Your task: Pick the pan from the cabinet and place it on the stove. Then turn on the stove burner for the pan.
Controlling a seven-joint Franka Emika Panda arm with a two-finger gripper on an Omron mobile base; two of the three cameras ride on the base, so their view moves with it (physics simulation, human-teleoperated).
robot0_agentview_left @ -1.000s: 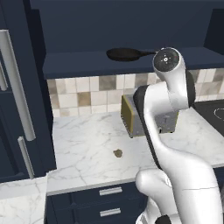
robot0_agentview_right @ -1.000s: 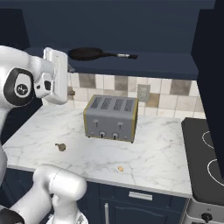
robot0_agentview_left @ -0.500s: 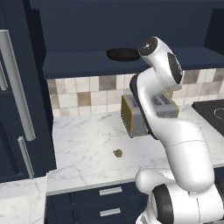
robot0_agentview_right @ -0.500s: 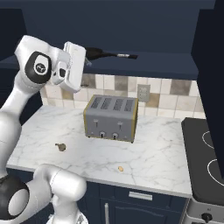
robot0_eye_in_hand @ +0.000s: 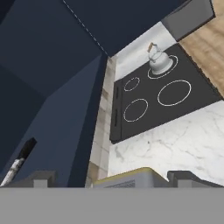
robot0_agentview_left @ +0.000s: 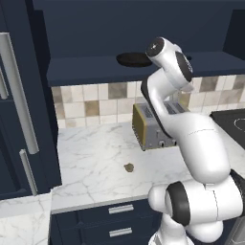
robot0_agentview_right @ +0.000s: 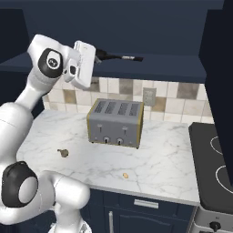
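- Near edge of the marble bench (robot0_agentview_right: 154, 168): small tan crumb (robot0_agentview_right: 125, 175), well clear of everything else.
- Left part of bench, closer to the near edge than to the wall: small brown lump (robot0_agentview_left: 128, 167), alone on bare marble.
- Toward the back edge, just short of the tiled wall: silver four-slot toaster (robot0_agentview_right: 116, 123), yellow side panel, slots facing up.
- Right end of bench: glossy black stove (robot0_agentview_right: 214, 170) with white ring markings; in the hand view a silver kettle (robot0_eye_in_hand: 159, 61) sits on one far ring.
- Raised above the toaster, at shelf height: gripper (robot0_eye_in_hand: 113, 179), fingertips (robot0_eye_in_hand: 41, 178) set wide apart, nothing between them, empty. Hand camera looks down across the toaster top toward the stove.
- Above the tiles: navy shelf of the cabinet (robot0_agentview_left: 91, 69), carrying the pan (robot0_agentview_left: 134, 59).
- Pan flat on the shelf, partly hidden behind the white hand; thin dark handle pointing along the shelf toward the stove side, clear in the right base view.
- Contact between hand and pan: cannot tell; hand overlaps pan in both base views.
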